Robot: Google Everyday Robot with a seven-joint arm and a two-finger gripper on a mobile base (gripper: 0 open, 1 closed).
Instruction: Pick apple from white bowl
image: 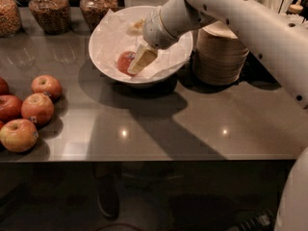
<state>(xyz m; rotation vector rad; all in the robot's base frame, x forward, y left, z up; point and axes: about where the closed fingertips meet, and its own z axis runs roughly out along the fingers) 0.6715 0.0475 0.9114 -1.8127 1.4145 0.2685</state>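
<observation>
Camera view: end effector (138,60) is down inside the bowl (97,57), against the apple (123,62), its grip state cannot be told; apple rests on the paper (110,42), not lifted, so secure grasp and lift-out remain.

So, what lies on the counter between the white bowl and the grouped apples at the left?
Nothing, only bare counter, in the camera view. The gripper is inside the white bowl, by the apple.

Counter (192,124) holds white bowl (93,38), hand (138,63) inside
</observation>
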